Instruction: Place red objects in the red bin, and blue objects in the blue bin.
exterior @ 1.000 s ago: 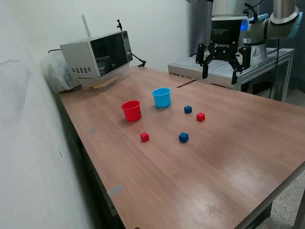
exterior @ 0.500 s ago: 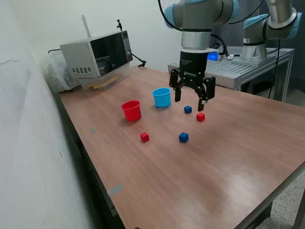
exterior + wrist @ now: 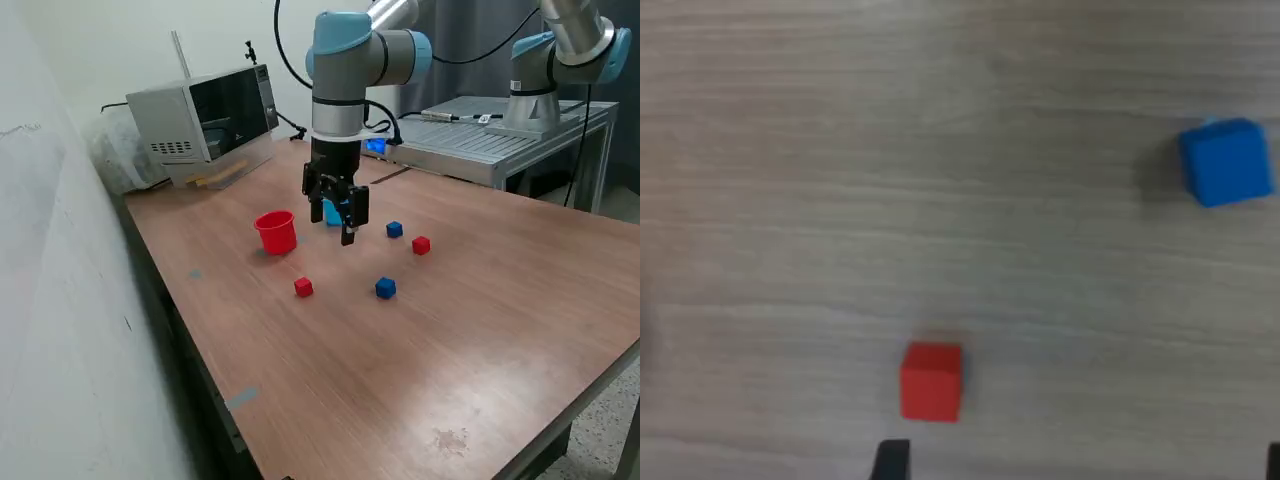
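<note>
Red cup (image 3: 276,231) shows only in the exterior view; end effector (image 3: 334,221) spread, empty.

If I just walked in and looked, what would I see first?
Probably the big grey and light blue robot arm, hanging its open black pincer above the brown wooden table beside the small bright red plastic cup. Next, the little cubes scattered on the table: a red one and a dark blue one nearer the front, another blue and red farther back.
</note>
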Robot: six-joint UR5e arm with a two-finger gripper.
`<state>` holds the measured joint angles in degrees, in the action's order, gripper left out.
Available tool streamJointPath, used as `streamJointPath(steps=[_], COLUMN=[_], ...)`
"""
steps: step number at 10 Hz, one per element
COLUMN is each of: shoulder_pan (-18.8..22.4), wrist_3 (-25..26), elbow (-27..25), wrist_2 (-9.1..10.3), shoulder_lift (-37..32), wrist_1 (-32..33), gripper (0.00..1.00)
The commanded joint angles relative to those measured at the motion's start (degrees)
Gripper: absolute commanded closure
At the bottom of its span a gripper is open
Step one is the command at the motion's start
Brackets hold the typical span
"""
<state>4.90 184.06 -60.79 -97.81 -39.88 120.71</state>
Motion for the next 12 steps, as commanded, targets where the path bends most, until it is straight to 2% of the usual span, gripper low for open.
streamJointPath(steps=[1, 7, 12], shoulder_pan=[-1.3, 0.4, -1.1], wrist_3=[0.1, 0.1, 0.0], elbow=[0.3, 4.8, 6.6], wrist_2=[0.07, -0.01, -0.62], shoulder_lift=[2.3, 7.4, 8.7], wrist_1=[0.1, 0.1, 0.3], gripper=[0.00, 0.00, 0.00])
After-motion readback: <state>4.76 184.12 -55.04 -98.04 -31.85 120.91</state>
